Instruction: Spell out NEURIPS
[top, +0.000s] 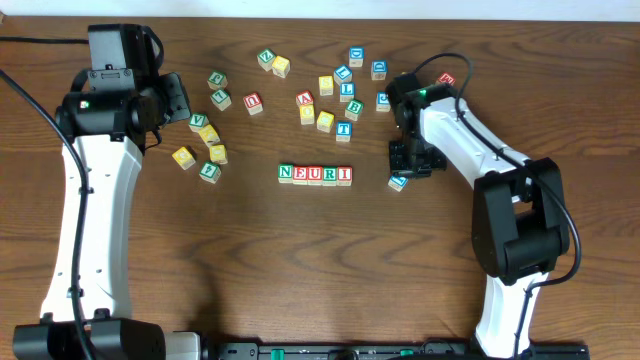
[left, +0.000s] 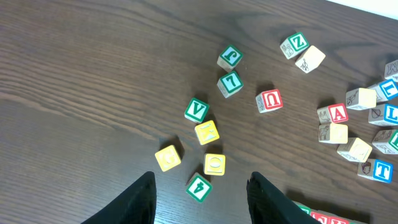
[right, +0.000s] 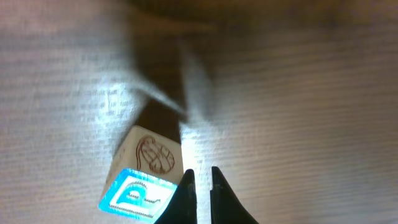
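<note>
Right fingers (right: 185, 199), pinched together on nothing, sit just beside the blue P cube (right: 140, 180), right of the NEURI row (top: 315, 175). Sliding now could shove it askew across the desk (top: 300, 260); left fingers (left: 140, 202) hang apart.

Cropped by the left wrist view's bottom edge: row of cubes (left: 323, 216), letters unreadable there, and left gripper (left: 200, 177), only fingertips showing. Half hidden behind the right arm (top: 470, 140) overhead: red cube (top: 446, 79). Glare-washed and blurred in the right wrist view: table (right: 311, 93), with blue P cube (right: 134, 196) clipped below.
</note>
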